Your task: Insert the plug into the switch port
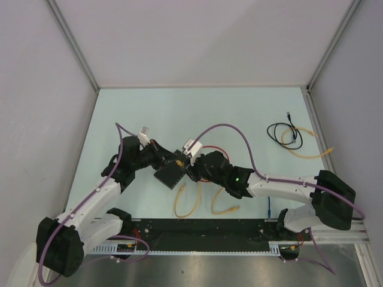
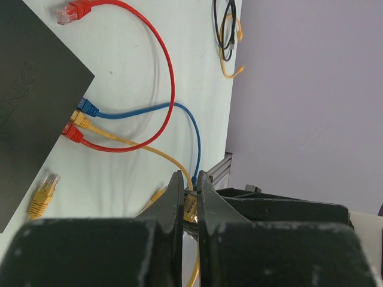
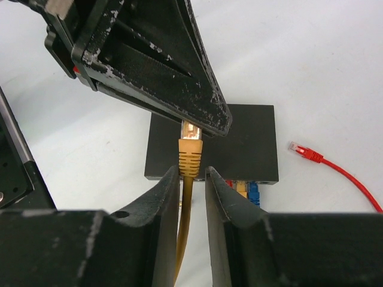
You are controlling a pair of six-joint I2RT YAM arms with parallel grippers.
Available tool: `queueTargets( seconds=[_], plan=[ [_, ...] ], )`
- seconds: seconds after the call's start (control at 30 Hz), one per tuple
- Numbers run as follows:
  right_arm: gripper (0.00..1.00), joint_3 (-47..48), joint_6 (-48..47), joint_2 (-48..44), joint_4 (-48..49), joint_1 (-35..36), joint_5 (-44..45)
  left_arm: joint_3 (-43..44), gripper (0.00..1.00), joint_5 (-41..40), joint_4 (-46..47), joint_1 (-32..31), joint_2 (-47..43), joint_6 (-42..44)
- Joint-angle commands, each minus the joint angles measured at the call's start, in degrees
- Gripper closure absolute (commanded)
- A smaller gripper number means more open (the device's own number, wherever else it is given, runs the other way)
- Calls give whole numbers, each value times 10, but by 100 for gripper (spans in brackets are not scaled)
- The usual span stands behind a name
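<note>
Left wrist: I see the left gripper (image 2: 190, 177) with its fingers nearly together, pinching the clear head of the yellow plug (image 2: 190, 207).

Right wrist: the same black fingers hold the plug's tip from above. The plug shows against the top face of the switch (image 3: 245, 140) and sits in none of its ports. The right gripper (image 3: 191, 173) sits just behind the plug's boot. Its fingers are narrowly apart, with the yellow cable (image 3: 184, 239) running between them. I cannot tell whether they press on it.

The switch lies flat on the table (image 2: 137, 66). Three plugs are seated side by side along the switch's port edge: a blue plug (image 2: 88, 107), a seated yellow plug (image 2: 81, 120) and a red plug (image 2: 73, 133). A loose yellow plug (image 2: 42, 196) lies just beside that same edge, further along it. A loose red plug (image 3: 301, 149) rests on the table near one short side of the switch, not touching it.

Top external: both grippers meet over the switch's far corner. A black cable coil (image 1: 281, 133) and another yellow lead (image 1: 311, 154) lie well apart from the switch, toward the far right.
</note>
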Motion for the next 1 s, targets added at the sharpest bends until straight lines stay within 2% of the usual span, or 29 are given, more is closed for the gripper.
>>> queueTargets(
  seconds=[0.0,0.03,0.23,0.33,0.37,0.43,0.53,0.57,0.6,0.67,0.73,0.77,0.87,0.97],
  plan=[
    [73,-3,-3,-4,3,-3,12,21,100,12,6,4,-13,-17],
    [74,-3,-4,-4,2,-4,12,20,100,11,6,4,-12,-17],
    [99,-4,-7,-16,3,-5,13,20,100,7,1,4,-12,-14],
    [100,-4,-12,-22,2,-6,3,22,96,0,-12,4,-8,2],
    [100,-4,-12,-21,-7,-7,-2,25,93,-10,-20,5,-9,23],
    [100,-4,-14,-17,-18,-10,-6,35,77,-21,-44,15,-6,51],
    [100,-4,-15,-11,-53,-9,-15,73,54,-57,-88,32,3,142],
    [100,-4,-15,-6,-72,-7,-21,85,46,-69,-119,33,11,198],
    [100,-4,-14,-3,-80,-6,-26,112,34,-98,-136,34,18,227],
    [100,-4,-10,5,-101,0,-49,135,23,-125,-169,34,37,301],
    [100,-4,-7,5,-109,6,-69,155,18,-155,-178,34,49,340],
    [100,-4,-3,8,-114,10,-105,159,16,-159,-178,34,57,378],
    [100,-4,10,18,-127,2,-136,170,14,-169,-183,34,95,433],
    [100,-4,18,45,-130,-11,-122,178,13,-158,-185,34,145,474]
  ],
)
